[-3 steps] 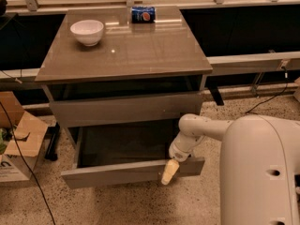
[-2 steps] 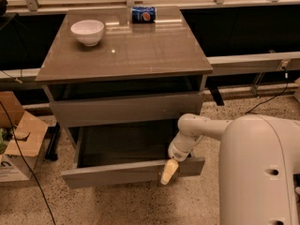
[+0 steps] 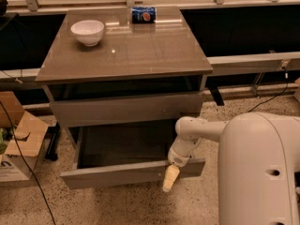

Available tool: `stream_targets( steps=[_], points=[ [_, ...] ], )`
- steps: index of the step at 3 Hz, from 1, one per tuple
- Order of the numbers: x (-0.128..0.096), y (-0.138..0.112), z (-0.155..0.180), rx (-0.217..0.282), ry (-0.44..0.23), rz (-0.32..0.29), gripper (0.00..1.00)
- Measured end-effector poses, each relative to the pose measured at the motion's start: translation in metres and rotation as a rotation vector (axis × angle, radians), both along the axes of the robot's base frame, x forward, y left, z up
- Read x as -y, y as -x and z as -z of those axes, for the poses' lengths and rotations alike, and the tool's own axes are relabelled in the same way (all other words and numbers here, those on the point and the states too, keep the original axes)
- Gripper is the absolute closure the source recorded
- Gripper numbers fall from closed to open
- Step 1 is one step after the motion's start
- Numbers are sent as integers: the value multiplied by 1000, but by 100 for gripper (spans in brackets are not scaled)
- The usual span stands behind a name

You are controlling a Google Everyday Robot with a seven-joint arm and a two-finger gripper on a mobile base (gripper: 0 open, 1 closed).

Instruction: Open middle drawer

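The middle drawer (image 3: 117, 173) stands pulled out from the grey-brown cabinet, with its dark inside showing behind its flat front. The taller top front (image 3: 122, 109) above it is closed. The lowest front is hidden under the open drawer. My gripper (image 3: 170, 178) hangs over the top edge of the middle drawer's front near its right end, its yellowish tip pointing down in front of the panel. The white arm reaches it from the right.
A white bowl (image 3: 87, 32) and a blue can (image 3: 143, 15) sit on the cabinet top (image 3: 126, 55). An open cardboard box (image 3: 18, 139) and a black cable lie on the floor at the left. My white body (image 3: 262, 172) fills the lower right.
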State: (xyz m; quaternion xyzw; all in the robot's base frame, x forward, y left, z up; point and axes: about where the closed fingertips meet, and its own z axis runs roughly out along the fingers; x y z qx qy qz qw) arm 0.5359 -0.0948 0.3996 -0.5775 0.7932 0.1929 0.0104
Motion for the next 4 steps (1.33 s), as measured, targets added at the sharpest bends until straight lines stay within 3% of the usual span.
stream_targets(
  steps=[2,3,4],
  points=[
    [0,8,-2,-6,0,-3,50],
    [0,33,-3,-36,11,-15,47],
    [0,39,-3,-44,10,-17,16]
  ],
)
